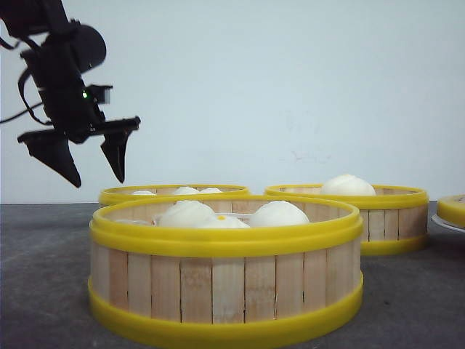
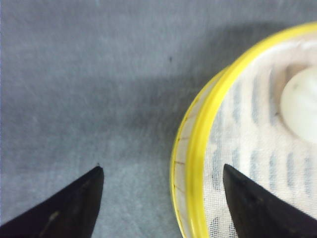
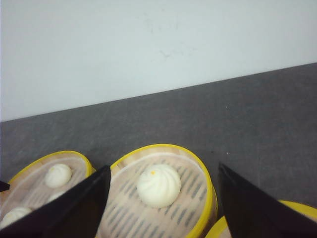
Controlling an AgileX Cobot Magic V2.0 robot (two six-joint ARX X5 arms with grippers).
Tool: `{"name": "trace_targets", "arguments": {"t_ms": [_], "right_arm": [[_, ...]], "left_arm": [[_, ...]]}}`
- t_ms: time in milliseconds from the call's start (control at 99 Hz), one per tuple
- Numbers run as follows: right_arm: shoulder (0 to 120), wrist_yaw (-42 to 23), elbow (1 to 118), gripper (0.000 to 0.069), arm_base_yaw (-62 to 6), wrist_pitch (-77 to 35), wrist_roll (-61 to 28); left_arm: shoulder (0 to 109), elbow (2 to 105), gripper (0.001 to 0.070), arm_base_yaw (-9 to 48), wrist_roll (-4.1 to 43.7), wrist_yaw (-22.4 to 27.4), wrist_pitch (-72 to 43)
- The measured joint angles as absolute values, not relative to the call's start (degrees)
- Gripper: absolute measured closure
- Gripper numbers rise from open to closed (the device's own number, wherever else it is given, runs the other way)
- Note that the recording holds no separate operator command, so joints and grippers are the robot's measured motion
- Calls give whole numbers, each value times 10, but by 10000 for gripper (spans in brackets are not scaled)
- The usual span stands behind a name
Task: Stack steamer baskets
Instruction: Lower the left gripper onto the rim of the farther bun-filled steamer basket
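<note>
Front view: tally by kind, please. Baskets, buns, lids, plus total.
Steamer baskets: 3 (near, back left, right)
Buns visible: 7 (3, 3, 1, same order)
Yellow lid: 1, cut off at the right edge
Total: 11

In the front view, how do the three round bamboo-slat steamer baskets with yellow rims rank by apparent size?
1. Front basket, largest only as it looks, being nearest the camera.
2. Right rear basket.
3. Left rear basket, mostly hidden, so its rank against the right one is unsure. True sizes may be equal.
</note>
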State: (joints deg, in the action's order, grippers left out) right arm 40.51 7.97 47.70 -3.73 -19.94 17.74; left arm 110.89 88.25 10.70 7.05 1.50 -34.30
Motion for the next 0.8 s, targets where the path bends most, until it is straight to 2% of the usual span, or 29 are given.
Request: {"name": "trace_targets", "arguments": {"t_ms": [162, 475, 677, 798], "right_arm": [[422, 80, 477, 266, -46, -199, 177], [454, 80, 477, 266, -68, -199, 177], [459, 79, 477, 266, -80, -199, 171], [459, 79, 477, 266, -83, -199, 165]], "left_arm": [[1125, 882, 350, 111, 70, 15, -343], [1144, 882, 376, 127, 71, 15, -342], [1147, 887, 563, 132, 71, 15, -341], [1147, 900, 629, 131, 76, 15, -349]]}}
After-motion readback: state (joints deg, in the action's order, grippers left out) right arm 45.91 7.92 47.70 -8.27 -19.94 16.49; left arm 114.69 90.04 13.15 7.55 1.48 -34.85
